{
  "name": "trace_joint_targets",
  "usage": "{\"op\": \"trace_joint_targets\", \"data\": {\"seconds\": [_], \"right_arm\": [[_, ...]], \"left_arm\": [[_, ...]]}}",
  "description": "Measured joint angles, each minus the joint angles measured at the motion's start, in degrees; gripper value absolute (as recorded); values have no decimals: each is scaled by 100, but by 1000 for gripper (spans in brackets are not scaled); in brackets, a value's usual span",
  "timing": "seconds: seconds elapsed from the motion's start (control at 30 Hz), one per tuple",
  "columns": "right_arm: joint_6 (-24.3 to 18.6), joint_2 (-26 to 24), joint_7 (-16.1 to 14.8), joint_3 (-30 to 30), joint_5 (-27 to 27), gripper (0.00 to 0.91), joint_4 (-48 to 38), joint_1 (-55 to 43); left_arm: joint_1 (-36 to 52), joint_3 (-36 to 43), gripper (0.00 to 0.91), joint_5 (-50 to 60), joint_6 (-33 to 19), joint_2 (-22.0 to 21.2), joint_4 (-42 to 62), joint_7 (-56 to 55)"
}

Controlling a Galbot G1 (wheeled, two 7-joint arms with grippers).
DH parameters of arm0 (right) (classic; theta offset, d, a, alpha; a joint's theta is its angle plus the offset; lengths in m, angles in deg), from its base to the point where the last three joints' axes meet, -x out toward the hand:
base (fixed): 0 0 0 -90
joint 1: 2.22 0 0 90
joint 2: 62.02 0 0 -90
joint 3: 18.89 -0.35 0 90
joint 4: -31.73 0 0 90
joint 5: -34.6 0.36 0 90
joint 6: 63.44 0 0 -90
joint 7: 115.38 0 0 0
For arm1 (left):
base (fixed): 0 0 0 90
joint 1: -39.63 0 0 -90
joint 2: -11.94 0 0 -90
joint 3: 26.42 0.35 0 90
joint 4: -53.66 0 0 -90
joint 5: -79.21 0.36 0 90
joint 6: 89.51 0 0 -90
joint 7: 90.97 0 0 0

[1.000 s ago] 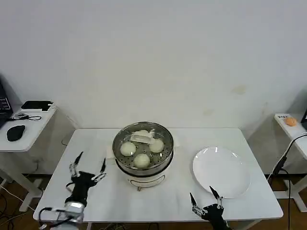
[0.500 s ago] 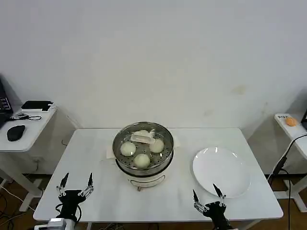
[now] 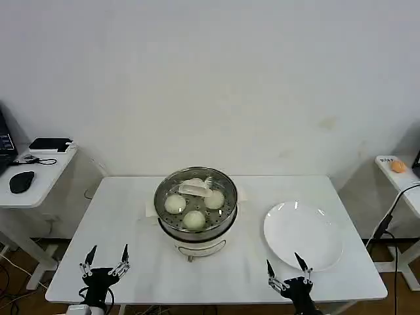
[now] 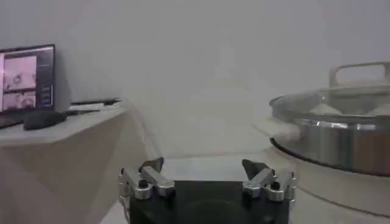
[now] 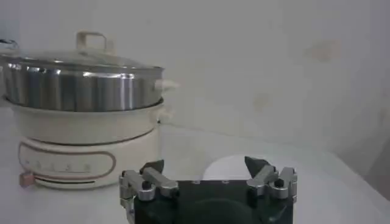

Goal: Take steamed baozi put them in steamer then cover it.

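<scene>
On the white bench (image 3: 131, 216) the round shiny steel steamer (image 3: 195, 226) holds the pale cream-white baozi (image 3: 175, 204) beneath its clear glass cover (image 3: 195, 189), a flat white plate (image 3: 303, 234) beside it, while the left gripper (image 3: 105, 260) and right gripper (image 3: 286, 273) sit at the near edge, jaws released and empty.

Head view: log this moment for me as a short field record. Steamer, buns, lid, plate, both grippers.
steamer: middle of the white table, on its white base
steamed baozi: inside the steamer, under the glass
cover: seated on the steamer, handle on top
plate: bare, to the robot's right of the steamer
left gripper: open, holding nothing, at the near table edge
right gripper: open, holding nothing, at the near edge by the plate
task state: looks not yet done
</scene>
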Motion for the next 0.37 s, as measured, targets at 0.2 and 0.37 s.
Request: {"op": "trace_joint_targets", "data": {"seconds": [0.2,0.37], "right_arm": [[50,-14,26,36,61,907,40,26],[67,-50,22,71,102,907,55,48]], "left_arm": [[-17,54,907,23,32,-42,41,0],[-61,69,907,19,64,-42,48,20]]}}
